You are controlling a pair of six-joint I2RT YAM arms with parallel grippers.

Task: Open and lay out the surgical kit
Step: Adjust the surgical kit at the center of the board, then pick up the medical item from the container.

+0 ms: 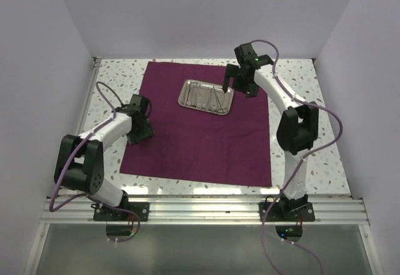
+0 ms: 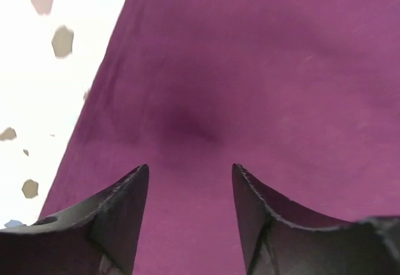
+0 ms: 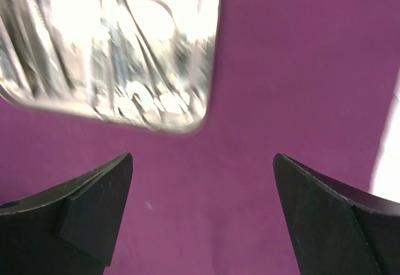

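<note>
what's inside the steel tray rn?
The steel tray holds thin steel instruments, some ring-handled. They overlap and glare, so the count and anything beneath them can't be told.

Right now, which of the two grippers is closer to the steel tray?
The right gripper, open just beside the steel tray; the left gripper hovers far off, over the purple cloth near its left edge.

The table [image 1: 122, 72] is white with small dark specks. White walls [image 1: 200, 12] stand on three sides of it. A long silver rail [image 1: 206, 209] runs along the near edge of the table.
</note>
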